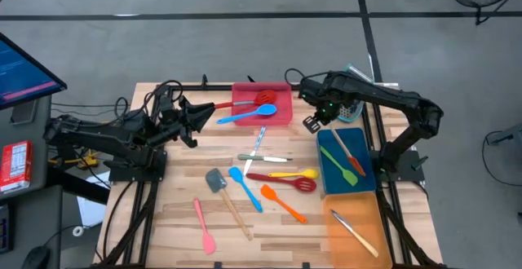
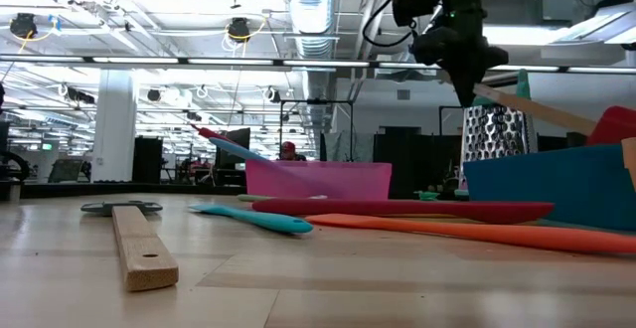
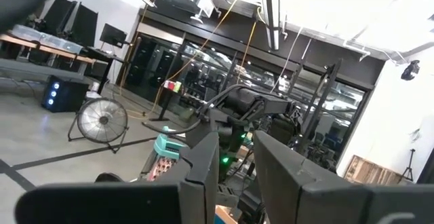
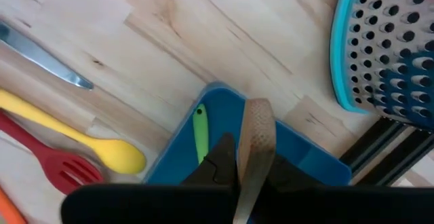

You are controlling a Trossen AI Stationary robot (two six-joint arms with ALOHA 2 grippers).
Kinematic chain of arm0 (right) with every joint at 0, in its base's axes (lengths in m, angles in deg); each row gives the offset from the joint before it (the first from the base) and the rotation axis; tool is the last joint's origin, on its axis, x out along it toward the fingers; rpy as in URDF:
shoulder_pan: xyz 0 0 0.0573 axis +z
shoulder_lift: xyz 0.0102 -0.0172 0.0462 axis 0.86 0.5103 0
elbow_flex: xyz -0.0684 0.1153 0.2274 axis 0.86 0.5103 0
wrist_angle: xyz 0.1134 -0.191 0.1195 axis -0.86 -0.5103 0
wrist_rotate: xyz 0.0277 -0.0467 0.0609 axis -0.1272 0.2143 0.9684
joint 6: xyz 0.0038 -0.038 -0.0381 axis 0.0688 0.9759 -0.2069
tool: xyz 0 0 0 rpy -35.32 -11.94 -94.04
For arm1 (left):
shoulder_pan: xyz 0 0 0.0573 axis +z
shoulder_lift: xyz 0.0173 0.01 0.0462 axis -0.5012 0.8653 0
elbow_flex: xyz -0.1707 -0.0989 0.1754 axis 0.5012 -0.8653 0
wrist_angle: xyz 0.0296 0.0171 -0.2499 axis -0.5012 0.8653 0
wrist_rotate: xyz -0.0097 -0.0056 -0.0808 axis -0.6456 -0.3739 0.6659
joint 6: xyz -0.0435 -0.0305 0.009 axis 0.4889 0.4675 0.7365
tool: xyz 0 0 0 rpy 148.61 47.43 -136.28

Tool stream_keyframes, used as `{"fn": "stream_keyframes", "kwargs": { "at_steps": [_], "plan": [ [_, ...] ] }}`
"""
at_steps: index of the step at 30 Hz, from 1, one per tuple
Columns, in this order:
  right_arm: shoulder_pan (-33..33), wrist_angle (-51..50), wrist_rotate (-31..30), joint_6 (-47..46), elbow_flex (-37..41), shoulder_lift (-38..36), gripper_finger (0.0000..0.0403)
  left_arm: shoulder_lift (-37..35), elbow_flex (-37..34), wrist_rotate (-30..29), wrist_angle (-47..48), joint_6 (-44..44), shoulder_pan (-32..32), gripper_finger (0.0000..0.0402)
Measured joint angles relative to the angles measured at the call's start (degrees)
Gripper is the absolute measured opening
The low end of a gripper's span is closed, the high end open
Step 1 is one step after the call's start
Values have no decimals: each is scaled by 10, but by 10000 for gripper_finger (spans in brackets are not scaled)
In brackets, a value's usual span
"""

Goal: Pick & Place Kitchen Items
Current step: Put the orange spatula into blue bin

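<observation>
My right gripper (image 1: pixel 316 122) hangs over the far end of the blue tray (image 1: pixel 364 143), shut on a red spatula with a wooden handle (image 1: pixel 349 156). A green utensil (image 1: pixel 334 161) lies in that tray beside it. The red tray (image 1: pixel 281 119) at the back holds a blue spoon (image 1: pixel 245 114) and a red slotted spoon (image 1: pixel 263 99), their handles sticking out over its left rim. Several more utensils lie loose on the table's middle (image 1: pixel 261 183). My left gripper (image 1: pixel 198 116) waits open left of the red tray, raised, with nothing between its fingers (image 3: pixel 203 176). My right gripper pinches the spatula's wooden handle (image 4: pixel 256 132) between its two fingers, close to the handle's free end, which pokes out past them. The fingers point down, across the handle. The spatula hangs tilted, handle end (image 2: pixel 487 93) high and red head (image 2: pixel 614 126) lower, over the blue tray.
A teal-topped box grater (image 1: pixel 355 106) stands just behind the blue tray, close to my right gripper. An orange tray (image 1: pixel 367 212) with a silver utensil sits at the near right. A yellow spoon (image 4: pixel 102 149) and a red turner (image 4: pixel 61 170) lie left of the blue tray.
</observation>
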Motion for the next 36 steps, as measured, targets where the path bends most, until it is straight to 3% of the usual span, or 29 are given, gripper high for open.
{"fn": "stream_keyframes", "kwargs": {
  "at_steps": [11, 25, 36],
  "plan": [
    [22, 79, 26, -6, 67, -14, 4, 0, 0, 0, 2, 0, 0, 76],
    [18, 109, 24, 0, 115, -14, 6, 0, 0, -3, 3, 0, 0, 76],
    [17, 116, 7, -1, 115, -14, 83, 0, 0, -5, 4, 0, 0, 76]
  ]
}}
